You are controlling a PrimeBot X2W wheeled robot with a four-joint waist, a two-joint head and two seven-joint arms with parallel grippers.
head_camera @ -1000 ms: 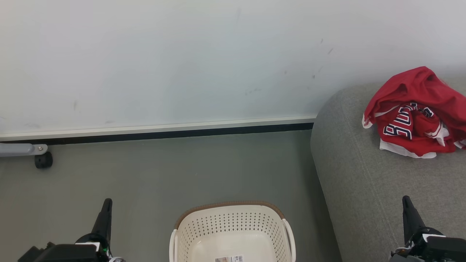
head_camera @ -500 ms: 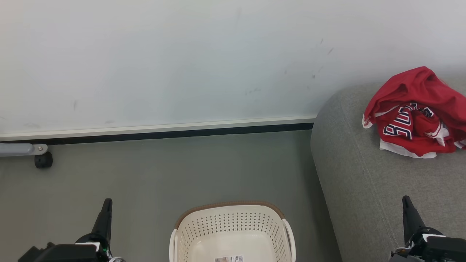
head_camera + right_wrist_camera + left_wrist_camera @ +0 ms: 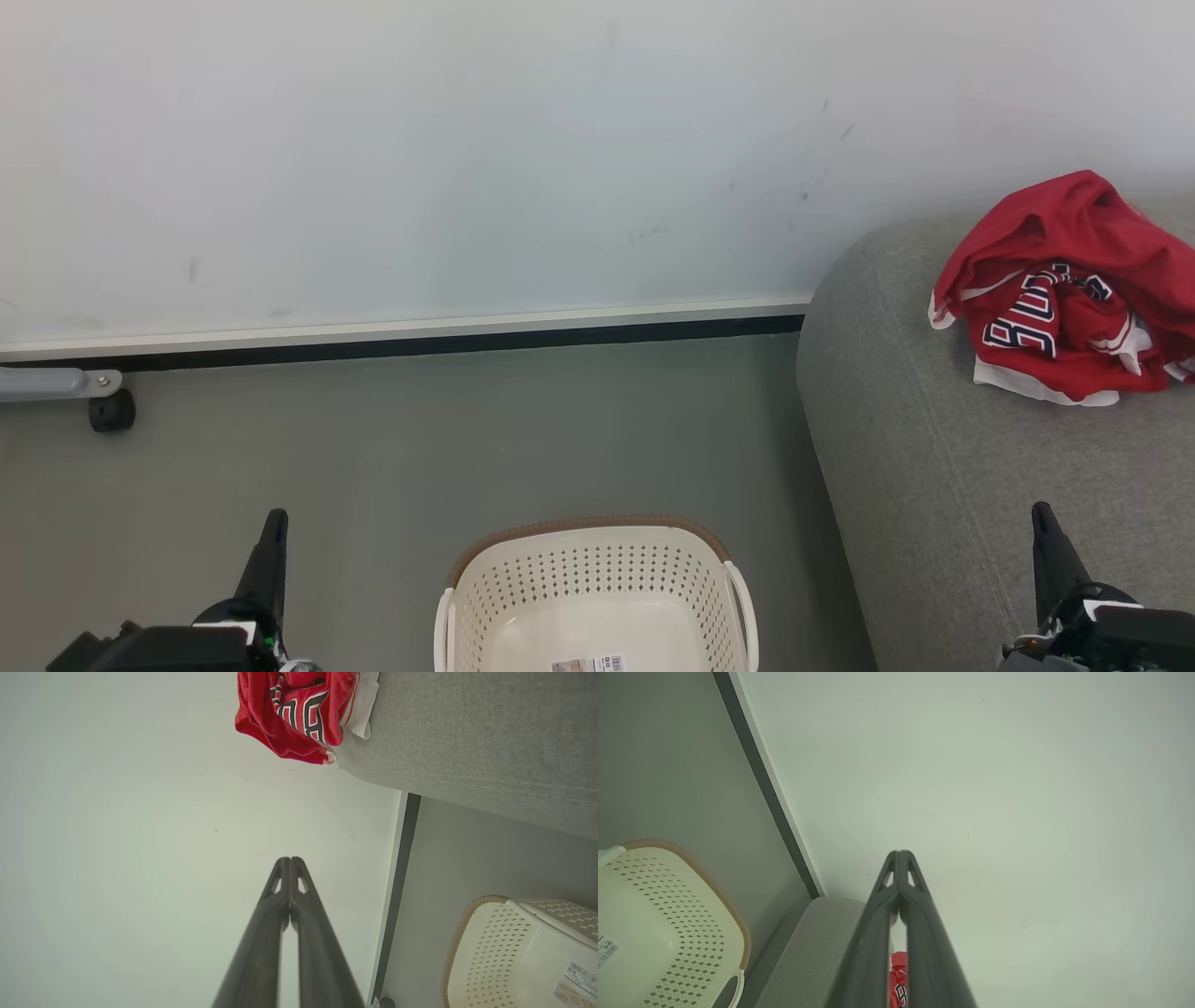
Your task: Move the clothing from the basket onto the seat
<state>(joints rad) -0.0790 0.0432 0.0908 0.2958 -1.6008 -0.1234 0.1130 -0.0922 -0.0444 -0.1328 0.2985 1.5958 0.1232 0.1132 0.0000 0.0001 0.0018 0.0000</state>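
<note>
Now the clothing (image 3: 1064, 299) lies in a crumpled red heap on the seat (image 3: 934, 485), toward its back and close to the wall (image 3: 467, 140). White trim and dark block lettering show among the folds. Whether the heap is one garment or several is hard to tell from here. The seat takes up the right of the head view, its rounded edge turned toward the floor (image 3: 373, 448).

The basket (image 3: 597, 569) stands on the floor just beside the seat's left edge, at the bottom middle of the head view, well apart from the clothing. Its brown rim curves along the far side, and a barcode sticker (image 3: 588, 665) lies on its inner bottom.

The left gripper (image 3: 274, 518) sits at the lower left over the floor, left of the basket, pointing up the view. In the left wrist view its fingers (image 3: 873, 942) are closed tip to tip and hold nothing. Through the thin slit lower down, a bit of the red clothing shows far behind.

The right gripper (image 3: 1041, 511) sits at the lower right above the seat, well short of the clothing. Its fingers (image 3: 261, 952) are likewise pressed together at the tips, with nothing held.

A dark baseboard (image 3: 420, 343) runs where the wall meets the floor, and a small black caster (image 3: 112, 411) stands by it at the far left.
</note>
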